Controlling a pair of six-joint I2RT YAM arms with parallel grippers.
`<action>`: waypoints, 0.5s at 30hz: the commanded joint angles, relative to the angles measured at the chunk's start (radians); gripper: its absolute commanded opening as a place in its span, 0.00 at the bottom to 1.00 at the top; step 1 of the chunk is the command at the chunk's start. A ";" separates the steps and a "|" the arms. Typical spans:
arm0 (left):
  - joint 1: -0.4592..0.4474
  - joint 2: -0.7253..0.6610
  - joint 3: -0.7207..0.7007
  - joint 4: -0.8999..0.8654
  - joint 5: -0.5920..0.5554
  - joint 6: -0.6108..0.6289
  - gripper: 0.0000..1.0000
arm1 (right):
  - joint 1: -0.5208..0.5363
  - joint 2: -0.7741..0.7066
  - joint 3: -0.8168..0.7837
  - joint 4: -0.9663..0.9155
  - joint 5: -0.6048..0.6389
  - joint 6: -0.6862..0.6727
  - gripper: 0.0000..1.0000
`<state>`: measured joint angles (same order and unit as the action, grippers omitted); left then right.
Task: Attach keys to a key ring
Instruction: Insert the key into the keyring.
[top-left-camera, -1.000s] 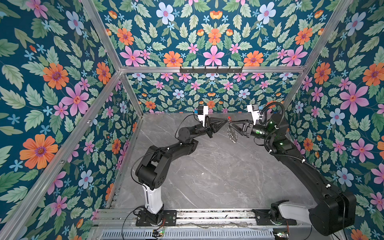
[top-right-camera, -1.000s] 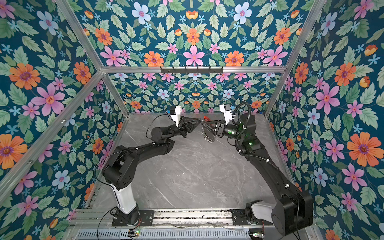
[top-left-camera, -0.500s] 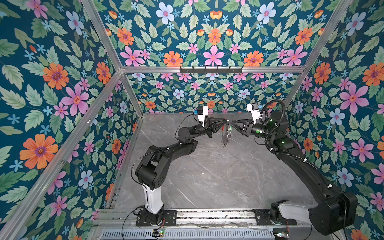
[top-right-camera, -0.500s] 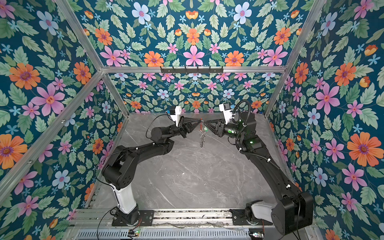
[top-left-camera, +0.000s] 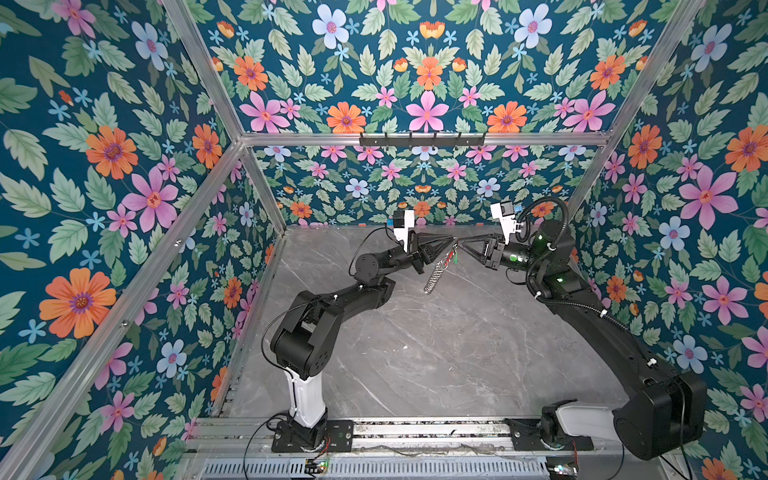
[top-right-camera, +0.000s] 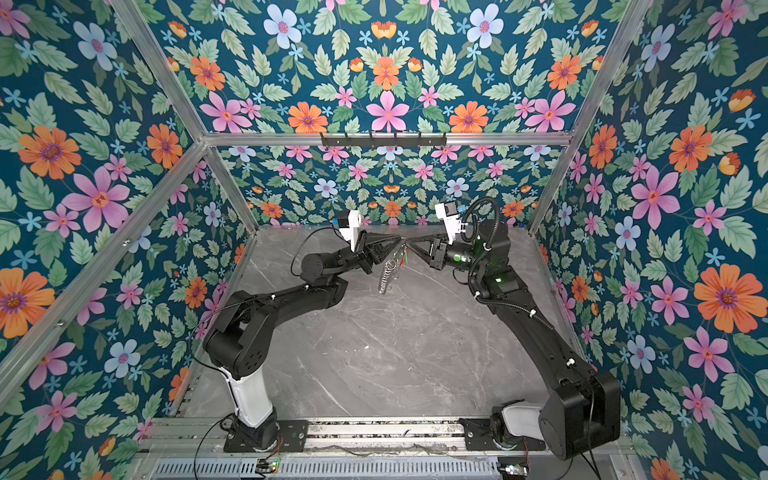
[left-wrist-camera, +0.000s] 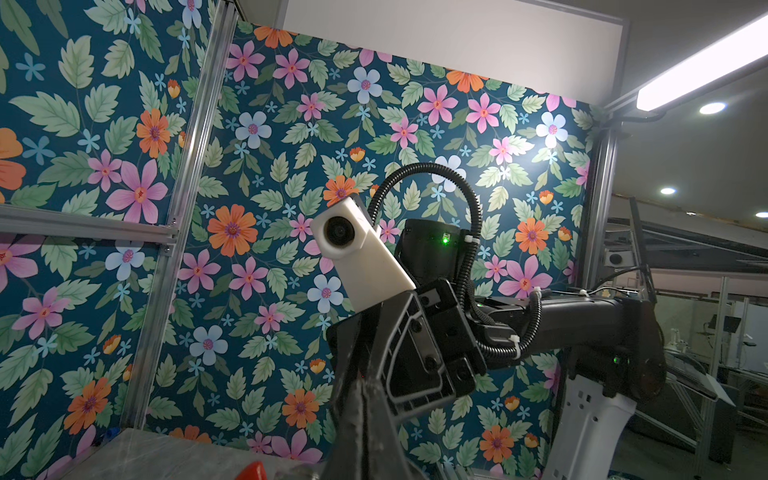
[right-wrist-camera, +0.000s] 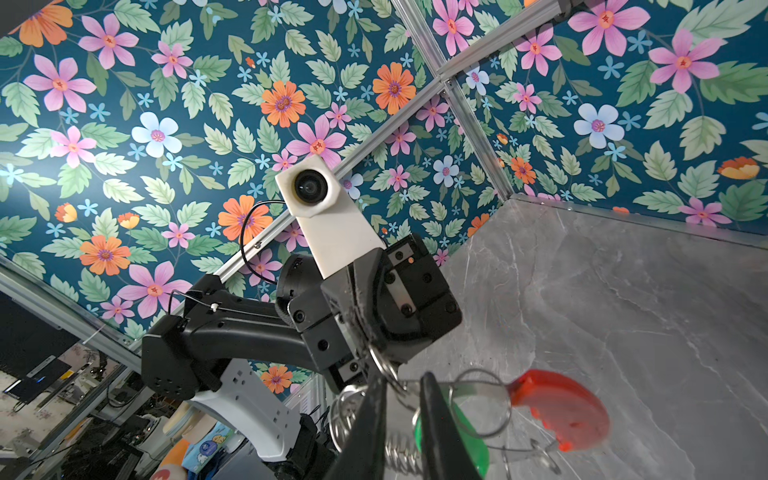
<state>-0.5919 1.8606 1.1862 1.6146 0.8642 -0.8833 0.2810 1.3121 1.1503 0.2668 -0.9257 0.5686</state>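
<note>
Both grippers meet tip to tip above the back of the table. My left gripper is shut on the key ring, pinching its thin wire, and the string of small silver rings hangs below. A key's red head sits beside the tips. Another key, with its green head, dangles from the ring just under the tips, and its blade is hidden. My right gripper stands open by a narrow gap, with the hoop wire crossing between its fingers.
The grey marble table lies well below the hanging rings. A black hook rail runs along the back wall. Floral walls and aluminium posts close in the back and both sides.
My right gripper's jaws have narrowed from wide to a small gap. The hanging rings swung left and now hang lower.
</note>
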 joint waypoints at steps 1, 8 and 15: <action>-0.003 0.002 0.008 0.056 0.022 -0.005 0.00 | 0.008 0.009 0.009 0.032 -0.003 0.011 0.17; -0.003 -0.003 0.003 0.057 0.025 -0.008 0.00 | 0.010 0.017 0.016 0.038 0.002 0.015 0.14; 0.001 -0.004 -0.010 0.056 0.027 0.011 0.00 | 0.010 0.002 0.018 -0.005 0.019 -0.024 0.00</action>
<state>-0.5919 1.8610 1.1805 1.5944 0.8505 -0.8906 0.2905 1.3209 1.1603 0.2558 -0.9329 0.5495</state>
